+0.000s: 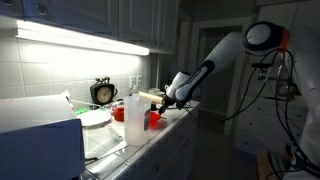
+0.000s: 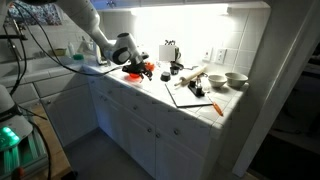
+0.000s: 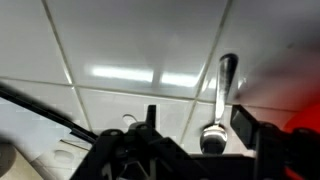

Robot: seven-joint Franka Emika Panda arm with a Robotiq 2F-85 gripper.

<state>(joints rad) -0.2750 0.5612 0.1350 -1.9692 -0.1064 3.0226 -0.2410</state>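
Note:
A metal spoon (image 3: 226, 80) lies on the white tiled counter (image 3: 120, 50), handle pointing away and bowl toward me. My gripper (image 3: 198, 120) hangs low over it. The dark fingers (image 3: 245, 122) stand apart on either side of the spoon's bowl, with a gap on each side and nothing gripped. In both exterior views the gripper (image 1: 176, 93) (image 2: 130, 56) reaches down to the counter beside a red object (image 1: 154, 118) (image 2: 136, 70). That red object shows as a blur (image 3: 305, 115) at the right edge of the wrist view.
A tall white jug (image 1: 133, 108), a clock (image 1: 103, 92) and a bowl (image 1: 95, 118) stand on the counter. Further along are a cutting board (image 2: 190, 94) with a rolling pin (image 2: 190, 78), two bowls (image 2: 226, 79) and the counter's front edge (image 2: 150, 100).

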